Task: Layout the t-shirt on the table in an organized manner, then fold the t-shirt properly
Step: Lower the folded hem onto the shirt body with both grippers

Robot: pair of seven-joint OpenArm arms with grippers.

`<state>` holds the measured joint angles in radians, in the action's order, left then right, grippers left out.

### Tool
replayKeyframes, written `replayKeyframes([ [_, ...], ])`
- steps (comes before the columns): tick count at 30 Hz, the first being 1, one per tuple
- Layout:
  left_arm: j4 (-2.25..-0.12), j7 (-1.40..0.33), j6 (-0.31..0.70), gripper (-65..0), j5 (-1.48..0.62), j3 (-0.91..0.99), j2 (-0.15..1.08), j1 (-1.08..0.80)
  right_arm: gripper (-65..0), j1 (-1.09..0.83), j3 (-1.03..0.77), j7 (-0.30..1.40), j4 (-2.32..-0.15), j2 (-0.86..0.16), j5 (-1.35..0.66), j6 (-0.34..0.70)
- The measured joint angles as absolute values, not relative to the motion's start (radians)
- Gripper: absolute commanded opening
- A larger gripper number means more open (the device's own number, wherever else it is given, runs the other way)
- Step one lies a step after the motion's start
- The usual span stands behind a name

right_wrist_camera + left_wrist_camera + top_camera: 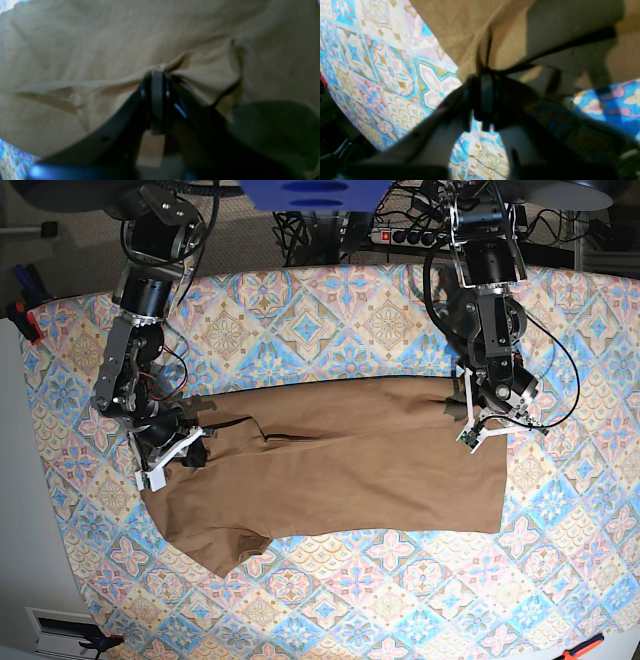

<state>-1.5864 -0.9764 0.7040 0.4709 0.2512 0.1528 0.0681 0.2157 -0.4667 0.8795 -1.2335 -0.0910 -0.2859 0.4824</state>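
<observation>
The tan-brown t-shirt (340,470) lies spread across the middle of the table (330,310), hem toward the right, one short sleeve (215,550) sticking out at the lower left. My left gripper (478,430) stands at the shirt's far right corner. In the left wrist view its fingers (486,75) are pressed together on a puckered edge of the t-shirt (460,27), beside the patterned table (387,67). My right gripper (170,455) is at the shirt's left end. In the right wrist view it (157,75) is shut on a bunched fold of the t-shirt (100,37).
A power strip (410,235) and cables lie behind the table's far edge. Red-handled tools (22,315) sit off the left edge, and an orange-handled one (580,648) lies at the bottom right. The patterned cloth shows on all sides of the shirt.
</observation>
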Motion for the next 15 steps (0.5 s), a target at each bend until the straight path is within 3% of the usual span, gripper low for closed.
replayKeyframes([
  [3, -1.586, -0.976, 0.704, -45.2, 0.471, 0.251, 0.153, 0.068, -41.8, 0.21, -0.467, 0.884, -1.247, -0.091, -0.284, 0.482],
  [7, -1.586, -0.976, 0.704, -39.2, 0.472, 0.251, 0.153, 0.068, -33.7, 0.208, -0.469, 0.883, -1.312, -0.091, -0.284, 0.482],
  [15, -1.63, -0.975, 0.704, -37.4, 0.451, 0.269, 0.145, 0.064, -31.7, 0.166, -0.478, 0.895, -1.442, -0.088, -0.279, 0.483],
])
